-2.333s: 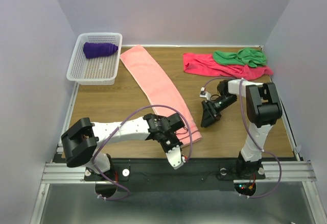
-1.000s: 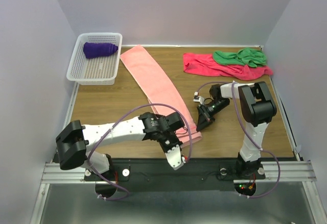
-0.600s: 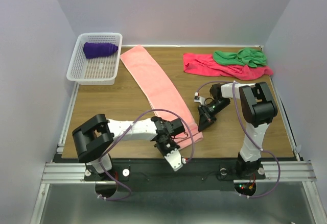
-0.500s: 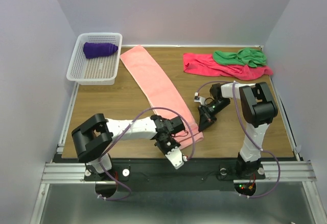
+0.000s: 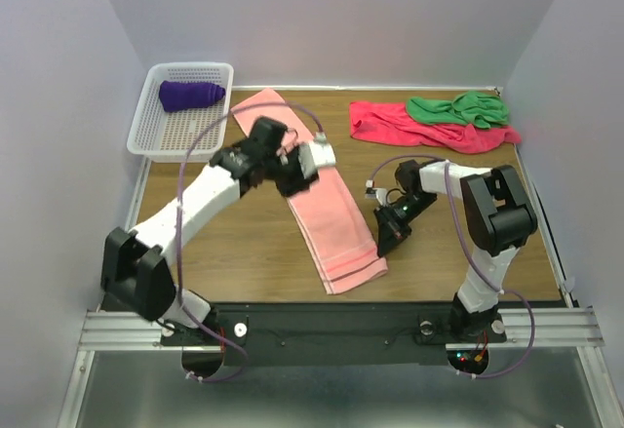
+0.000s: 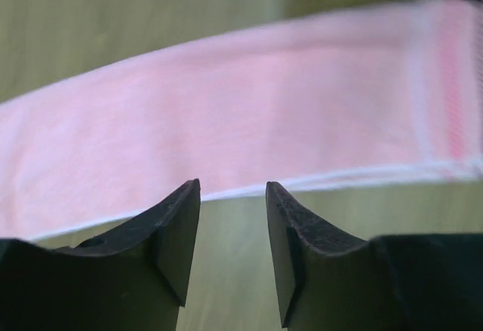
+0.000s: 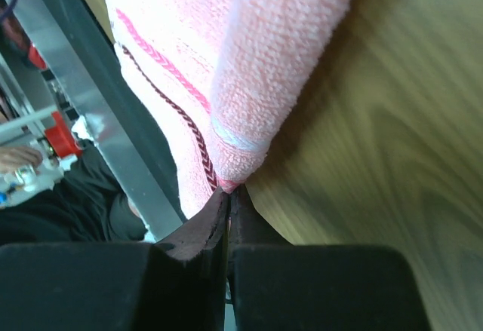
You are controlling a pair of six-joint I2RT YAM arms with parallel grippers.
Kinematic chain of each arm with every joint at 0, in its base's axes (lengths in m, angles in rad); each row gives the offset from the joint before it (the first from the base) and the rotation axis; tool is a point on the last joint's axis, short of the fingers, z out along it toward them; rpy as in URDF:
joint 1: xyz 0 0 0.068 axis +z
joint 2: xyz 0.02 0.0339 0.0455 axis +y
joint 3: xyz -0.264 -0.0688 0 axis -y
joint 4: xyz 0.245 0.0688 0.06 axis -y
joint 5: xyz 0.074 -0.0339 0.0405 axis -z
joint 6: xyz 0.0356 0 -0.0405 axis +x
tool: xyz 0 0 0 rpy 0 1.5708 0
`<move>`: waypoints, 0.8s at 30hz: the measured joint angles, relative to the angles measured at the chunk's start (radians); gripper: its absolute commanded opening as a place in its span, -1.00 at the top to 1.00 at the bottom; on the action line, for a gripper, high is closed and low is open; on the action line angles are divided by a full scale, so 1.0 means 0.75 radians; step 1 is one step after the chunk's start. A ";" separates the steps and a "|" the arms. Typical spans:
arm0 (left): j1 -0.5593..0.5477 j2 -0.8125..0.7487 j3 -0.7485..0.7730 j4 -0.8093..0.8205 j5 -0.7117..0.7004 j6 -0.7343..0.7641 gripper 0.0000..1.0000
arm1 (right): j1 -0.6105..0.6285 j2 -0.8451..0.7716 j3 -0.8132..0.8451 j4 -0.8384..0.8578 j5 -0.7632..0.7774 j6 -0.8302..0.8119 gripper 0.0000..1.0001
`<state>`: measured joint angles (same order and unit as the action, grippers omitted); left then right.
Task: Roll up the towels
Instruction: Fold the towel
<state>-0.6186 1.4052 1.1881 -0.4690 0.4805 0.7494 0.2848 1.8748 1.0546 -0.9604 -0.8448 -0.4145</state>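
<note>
The salmon-pink towel (image 5: 317,189) lies flat as a long diagonal strip on the wooden table (image 5: 224,233), striped end nearest the arms. My left gripper (image 5: 295,178) hovers above the strip's middle, by its left edge. In the left wrist view it (image 6: 232,193) is open and holds nothing, with the towel (image 6: 226,112) beyond its fingertips. My right gripper (image 5: 383,244) is low at the near right corner, and the right wrist view shows it (image 7: 228,194) shut on that corner of the towel (image 7: 256,52). A purple towel (image 5: 190,94) sits rolled in the basket. Crimson (image 5: 400,126) and green (image 5: 460,108) towels lie crumpled at the back right.
The white mesh basket (image 5: 180,136) stands at the back left corner. The black rail (image 5: 322,316) runs along the table's near edge, close to the pink towel's striped end. Purple cables loop from both arms.
My left gripper has let go of the pink towel's near end, opened, and swung up and away to above the towel's middle. The right gripper has closed on the corner.
</note>
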 measured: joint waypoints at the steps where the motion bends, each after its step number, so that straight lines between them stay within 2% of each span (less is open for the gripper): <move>1: 0.068 0.051 0.059 0.017 -0.018 -0.056 0.08 | 0.025 -0.001 0.001 -0.001 0.002 0.000 0.99; 3: 0.185 0.246 0.252 0.087 -0.097 -0.235 0.14 | 0.060 -0.002 0.002 -0.001 0.005 0.000 0.99; 5: 0.238 0.437 0.450 0.119 -0.182 -0.417 0.32 | 0.104 -0.004 0.002 -0.001 0.010 0.001 0.99; 9: 0.278 0.785 0.758 0.141 -0.349 -0.676 0.33 | 0.150 -0.004 0.005 -0.002 0.013 0.006 0.99; 13: 0.296 0.999 0.877 0.121 -0.480 -0.857 0.39 | 0.155 -0.004 0.006 -0.003 0.006 0.023 0.99; 16: 0.304 1.091 0.895 0.100 -0.557 -0.955 0.40 | 0.155 -0.003 0.007 -0.002 -0.006 0.036 0.99; 21: 0.316 1.156 0.908 0.064 -0.666 -1.044 0.42 | 0.166 -0.001 0.007 0.001 -0.020 0.050 0.99; 24: 0.322 1.236 1.029 0.022 -0.681 -1.069 0.45 | 0.171 0.005 0.007 0.002 -0.030 0.065 0.99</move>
<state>-0.3771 2.3325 1.9598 -0.4526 -0.0299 -0.0525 0.4133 1.8782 1.0595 -0.9592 -0.8669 -0.3656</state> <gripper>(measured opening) 0.280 0.022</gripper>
